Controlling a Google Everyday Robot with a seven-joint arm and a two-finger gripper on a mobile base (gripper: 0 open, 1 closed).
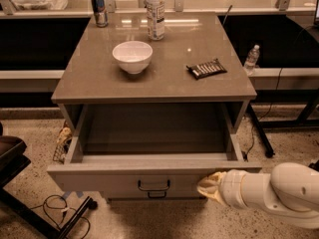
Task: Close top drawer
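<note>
- Presently, the top drawer (99,179) stands pulled well out of the cabinet under the desk (94,81), its pale inside bare to the camera.
- My tool (212,187) sits low on the right, its tip against the drawer's flat front, just beside the dark bail handle (154,185). I cannot tell how far open or shut it is, and it has hold of nothing that I can see.
- I judge the closing push to be in hand, with most of the travel left to go.
- The next move calls for a straight, level shove toward the cabinet. Pressing right of centre, I risk skewing the drawer on its runners.
- On the desk, a white bowl (132,55), a dark snack pack (206,68), a bottle (156,14) and a can (99,8) stand clear of the work.
</note>
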